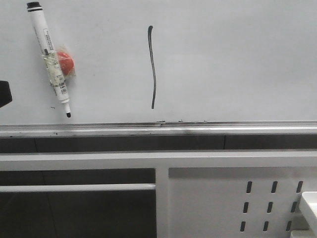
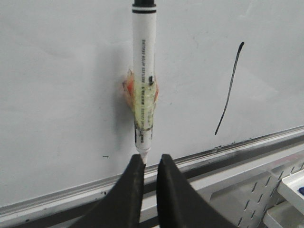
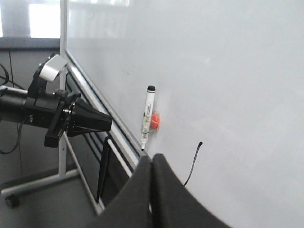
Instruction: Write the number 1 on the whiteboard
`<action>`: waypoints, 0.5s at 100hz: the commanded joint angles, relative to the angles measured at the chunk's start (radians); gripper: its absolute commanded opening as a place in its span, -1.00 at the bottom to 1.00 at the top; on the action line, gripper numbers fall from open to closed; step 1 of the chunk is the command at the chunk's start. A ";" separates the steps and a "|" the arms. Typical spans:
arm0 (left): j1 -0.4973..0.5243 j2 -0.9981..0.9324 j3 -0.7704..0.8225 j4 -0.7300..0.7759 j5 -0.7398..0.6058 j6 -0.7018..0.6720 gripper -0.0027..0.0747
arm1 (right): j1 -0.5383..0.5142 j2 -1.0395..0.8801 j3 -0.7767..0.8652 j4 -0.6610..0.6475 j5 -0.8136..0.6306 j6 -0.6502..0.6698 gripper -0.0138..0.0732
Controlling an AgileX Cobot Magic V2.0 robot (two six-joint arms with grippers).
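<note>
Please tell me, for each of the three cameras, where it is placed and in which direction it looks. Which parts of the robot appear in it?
Front: faces the whiteboard squarely; shows the number 1, the marker pen and a dark edge of the left arm.
Left wrist: close to the board, behind the left gripper, aimed at the pen.
Right wrist: looks along the board past the right gripper; the left arm shows.
All share pen and stroke.

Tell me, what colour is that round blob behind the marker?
Red-orange; the blob behind the marker shows best in the front view.
</note>
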 commanded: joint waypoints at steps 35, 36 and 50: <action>-0.003 -0.009 0.033 0.033 -0.207 0.049 -0.98 | -0.006 -0.193 0.625 0.008 -0.707 0.002 -0.84; -0.003 -0.009 0.033 0.033 -0.205 0.049 -0.98 | -0.006 -0.193 0.628 0.008 -0.716 0.002 -0.84; -0.003 -0.009 0.004 0.033 -0.129 0.049 -0.98 | -0.006 -0.193 0.654 0.008 -0.742 0.002 -0.84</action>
